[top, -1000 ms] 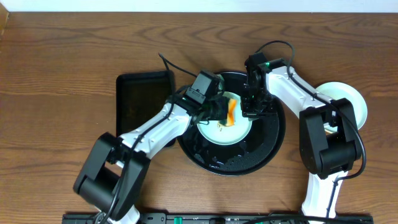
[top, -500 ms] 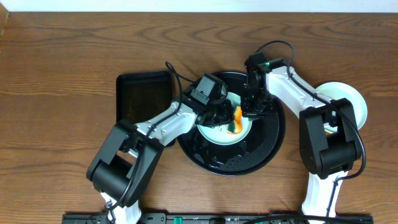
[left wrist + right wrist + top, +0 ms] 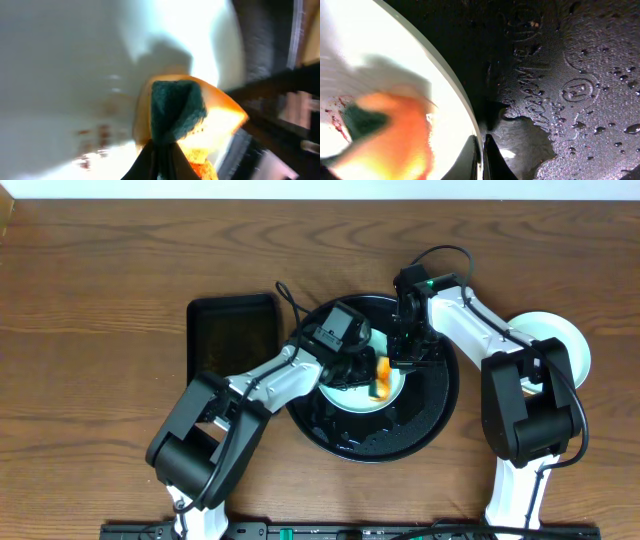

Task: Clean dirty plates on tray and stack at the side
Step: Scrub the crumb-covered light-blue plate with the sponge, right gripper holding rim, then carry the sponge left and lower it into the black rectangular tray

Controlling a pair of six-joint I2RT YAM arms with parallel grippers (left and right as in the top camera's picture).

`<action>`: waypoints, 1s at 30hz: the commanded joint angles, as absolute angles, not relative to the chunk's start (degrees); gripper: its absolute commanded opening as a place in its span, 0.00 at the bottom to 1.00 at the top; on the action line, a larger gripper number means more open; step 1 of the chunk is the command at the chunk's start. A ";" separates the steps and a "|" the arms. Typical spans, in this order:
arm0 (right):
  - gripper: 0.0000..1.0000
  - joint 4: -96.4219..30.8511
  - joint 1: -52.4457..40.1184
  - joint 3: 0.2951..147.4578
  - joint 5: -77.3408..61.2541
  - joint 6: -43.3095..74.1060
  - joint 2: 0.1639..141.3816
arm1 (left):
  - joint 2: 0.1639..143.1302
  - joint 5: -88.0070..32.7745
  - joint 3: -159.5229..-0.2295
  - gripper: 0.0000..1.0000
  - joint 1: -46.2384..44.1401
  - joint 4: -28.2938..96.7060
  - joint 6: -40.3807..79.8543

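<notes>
A pale mint plate [image 3: 350, 392] lies on the round black tray [image 3: 432, 415]. My left gripper [image 3: 372, 372] is shut on an orange and green sponge [image 3: 381, 378] and presses it on the plate; the sponge shows in the left wrist view [image 3: 176, 116] with brown smears [image 3: 95, 134] beside it. My right gripper [image 3: 405, 356] is shut on the plate's right rim [image 3: 454, 87], one finger inside and one outside. The blurred sponge [image 3: 395, 131] shows in the right wrist view. Another pale plate [image 3: 572, 340] lies on the table at the right, partly under my right arm.
A smaller rectangular black tray [image 3: 230, 335] lies left of the round tray. The round tray's floor [image 3: 570, 75] is wet with droplets. The brown wooden table [image 3: 90, 310] surrounds everything.
My left gripper has moved the sponge slightly towards the near side of the plate. My right gripper has stayed on the rim.
</notes>
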State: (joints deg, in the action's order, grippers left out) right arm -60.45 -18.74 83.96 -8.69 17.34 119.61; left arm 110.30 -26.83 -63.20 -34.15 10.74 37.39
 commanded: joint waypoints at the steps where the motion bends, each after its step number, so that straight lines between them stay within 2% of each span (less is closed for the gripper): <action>1: 0.01 -61.06 -19.16 83.72 -4.71 16.62 119.37 | 111.09 -19.84 -63.59 0.07 -30.70 13.17 34.00; 10: 0.01 -61.08 -19.16 83.72 -4.51 16.23 119.37 | 106.19 -17.89 -63.59 0.08 -25.76 21.30 27.83; 18: 0.01 -60.95 -19.11 83.72 -4.51 16.23 119.37 | 94.02 -14.96 -63.59 0.08 -25.56 27.35 22.28; 19: 0.02 -60.97 -19.09 83.72 -4.51 16.23 119.37 | 92.18 -12.99 -63.59 0.07 -25.39 28.53 22.28; 22: 0.17 -60.88 -19.11 83.72 -4.51 16.23 119.37 | 87.48 -5.08 -63.59 0.08 -24.60 32.42 22.28; 26: 0.27 -60.07 -19.16 83.72 -4.56 16.25 119.37 | 84.40 3.20 -63.59 0.07 -22.65 37.15 22.28; 30: 0.30 -59.57 -19.29 83.72 -4.78 16.25 119.37 | 84.66 4.99 -63.51 0.08 -19.44 39.35 22.31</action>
State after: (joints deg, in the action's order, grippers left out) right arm -59.83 -18.74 83.83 -5.48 16.32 119.61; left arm 84.38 -0.43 -63.46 -21.54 38.65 23.40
